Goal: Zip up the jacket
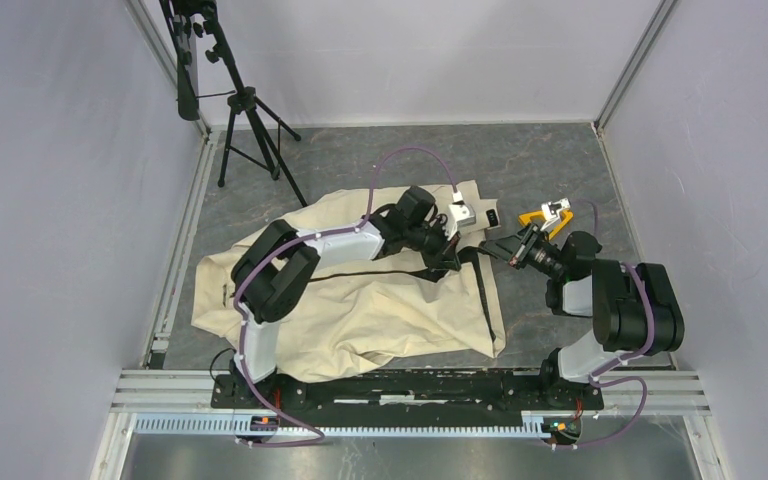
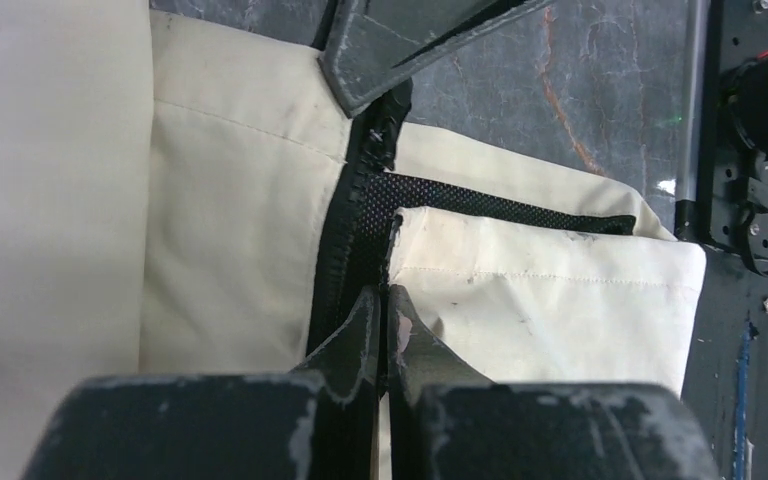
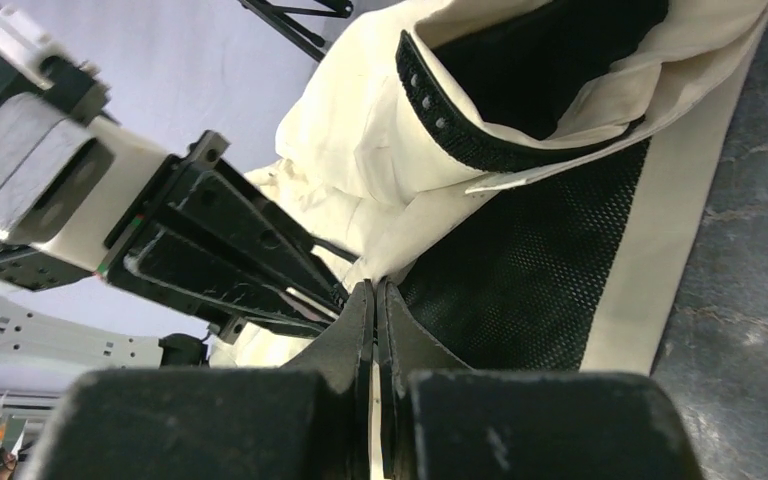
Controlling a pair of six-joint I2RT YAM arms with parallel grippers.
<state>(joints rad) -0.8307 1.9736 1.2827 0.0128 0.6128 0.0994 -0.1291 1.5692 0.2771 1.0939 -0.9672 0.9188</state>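
- Across the middle of the tabletop, spreading toward the left edge, I see the jacket (image 1: pixel 360 310) lying wrinkled, its front open.
- My left gripper (image 2: pixel 383 300) has its fingers pressed together, clamped on the jacket's cream front edge just beside the dark zipper (image 2: pixel 345 250).
- My right gripper (image 3: pixel 374 290) is pinched tight on the jacket's dark zipper, next to the black mesh lining (image 3: pixel 530 260).
- From above, both grippers sit close together at the jacket's right side, nearer the far edge than the near one.
- A tripod (image 1: pixel 250 130) stands by the far left corner.
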